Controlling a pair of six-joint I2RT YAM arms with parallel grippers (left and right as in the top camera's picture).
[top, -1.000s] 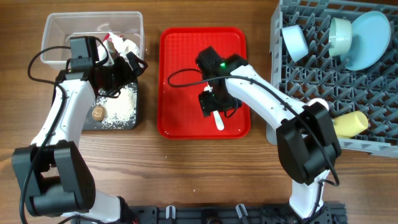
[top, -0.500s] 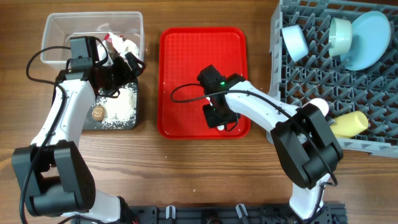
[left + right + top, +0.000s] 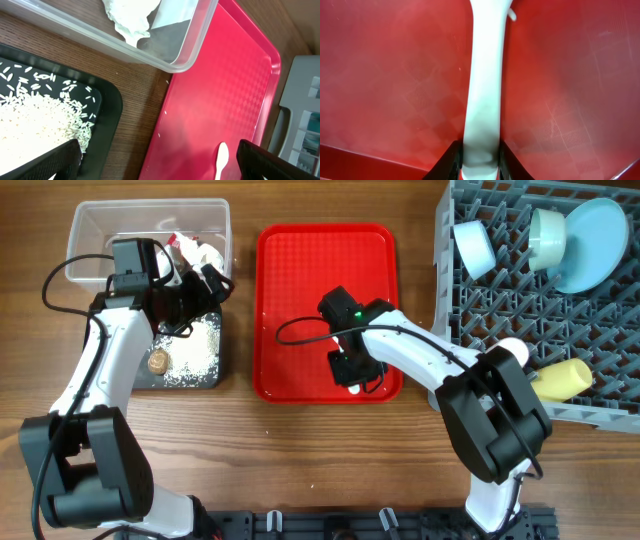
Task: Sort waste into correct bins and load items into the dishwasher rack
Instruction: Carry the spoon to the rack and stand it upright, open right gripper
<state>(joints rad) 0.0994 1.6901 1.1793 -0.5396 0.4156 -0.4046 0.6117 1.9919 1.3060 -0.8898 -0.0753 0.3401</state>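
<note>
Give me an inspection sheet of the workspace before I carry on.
Surface: wooden table, a few stray rice grains beside the black tray.
Job's things: white spoon lying in red tray; clear bin holds crumpled paper; black tray holds rice; dishwasher rack holds bowls, blue plate, yellow cup.
Clutter: nothing seen.
Grippers: left gripper open, at the clear bin's corner; right gripper appears shut on the spoon's handle.
Cables: a black cable loops at each arm.
Surroundings: nothing seen.

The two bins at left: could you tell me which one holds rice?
The black tray, scattered with white grains; the clear tub holds crumpled paper.
</note>
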